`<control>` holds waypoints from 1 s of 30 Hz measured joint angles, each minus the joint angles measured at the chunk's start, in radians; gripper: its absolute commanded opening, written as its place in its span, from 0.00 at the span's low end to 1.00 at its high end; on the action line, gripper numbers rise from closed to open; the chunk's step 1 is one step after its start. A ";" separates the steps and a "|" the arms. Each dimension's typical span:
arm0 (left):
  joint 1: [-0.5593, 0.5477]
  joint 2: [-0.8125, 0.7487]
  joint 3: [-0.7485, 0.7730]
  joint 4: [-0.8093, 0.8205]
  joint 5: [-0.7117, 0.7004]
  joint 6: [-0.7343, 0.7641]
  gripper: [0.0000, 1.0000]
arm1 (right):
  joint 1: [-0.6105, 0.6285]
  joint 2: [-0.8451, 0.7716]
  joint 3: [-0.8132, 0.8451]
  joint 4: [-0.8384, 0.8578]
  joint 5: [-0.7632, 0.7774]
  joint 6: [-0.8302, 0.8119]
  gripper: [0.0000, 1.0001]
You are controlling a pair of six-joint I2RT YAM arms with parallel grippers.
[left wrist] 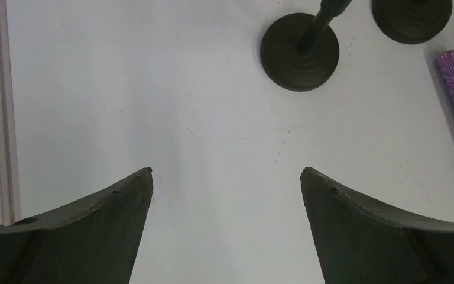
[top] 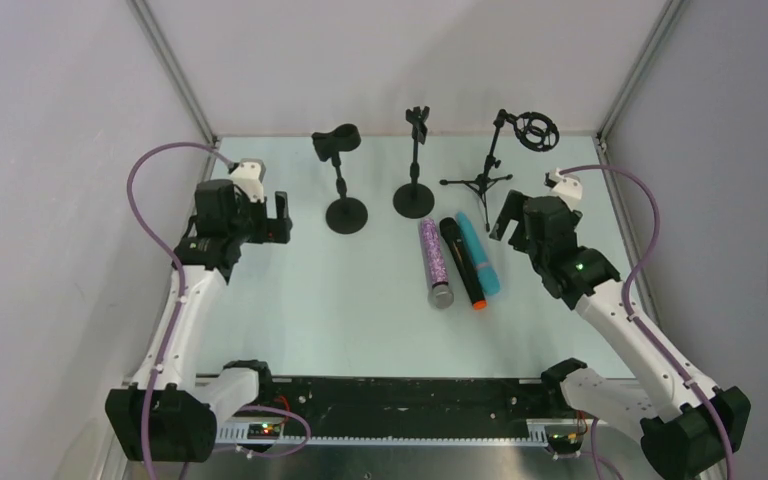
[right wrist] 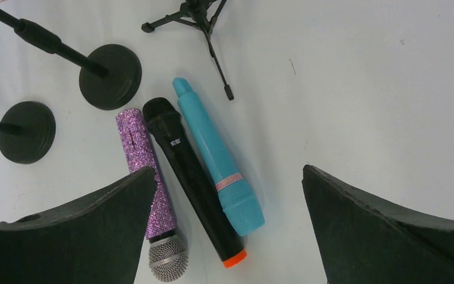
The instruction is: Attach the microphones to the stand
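A pale table (top: 310, 330) is sitting between white walls. The left gripper (left wrist: 226, 170) is hovering over it, jaws spread wide and empty, near a round-base stand (left wrist: 300, 52). The right gripper (right wrist: 229, 169) is hanging just as wide and empty above the purple microphone (right wrist: 143, 163), black microphone (right wrist: 192, 177) and teal microphone (right wrist: 213, 148), which are lying side by side before the tripod stand (right wrist: 204, 18).
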 measured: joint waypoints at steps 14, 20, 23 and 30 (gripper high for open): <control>0.000 0.178 0.238 0.013 0.339 0.167 1.00 | 0.074 -0.024 -0.001 0.035 0.008 -0.048 0.99; -0.016 0.376 0.495 0.040 0.474 0.247 1.00 | 0.117 -0.059 -0.001 0.064 0.013 -0.077 0.99; -0.030 0.470 0.571 0.041 0.506 0.306 1.00 | 0.130 -0.074 -0.001 0.069 0.015 -0.087 0.99; -0.045 0.590 0.669 0.030 0.597 0.414 1.00 | 0.142 -0.082 0.000 0.071 0.015 -0.098 1.00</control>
